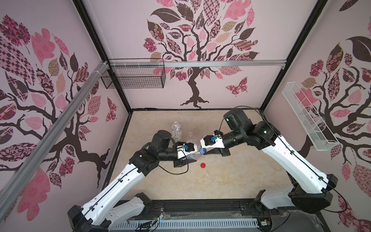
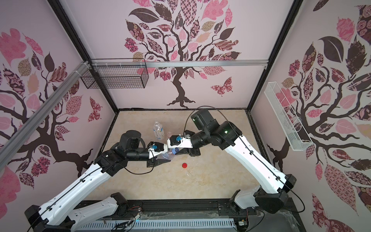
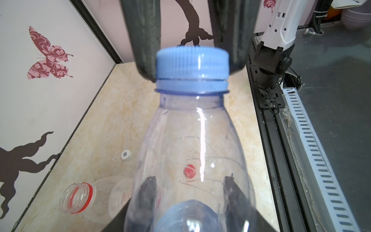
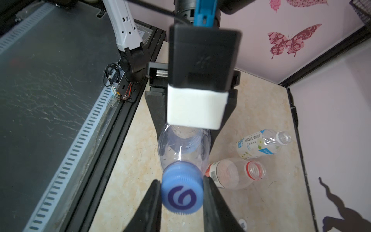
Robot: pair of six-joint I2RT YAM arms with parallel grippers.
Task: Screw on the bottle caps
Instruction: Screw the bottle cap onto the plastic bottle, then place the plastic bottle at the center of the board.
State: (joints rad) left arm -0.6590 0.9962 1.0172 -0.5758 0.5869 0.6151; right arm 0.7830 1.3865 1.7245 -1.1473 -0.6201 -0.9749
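Left wrist view shows white cap [image 3: 126, 155], unseen in both top views

The tall bottle [image 1: 176, 131] and short bottle [image 1: 190, 136] are behind the capped bottle [image 1: 195, 156], a loose cap [image 1: 203, 165] before it

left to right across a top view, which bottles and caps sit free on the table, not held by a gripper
white-green labelled bottle → red-labelled bottle → red cap
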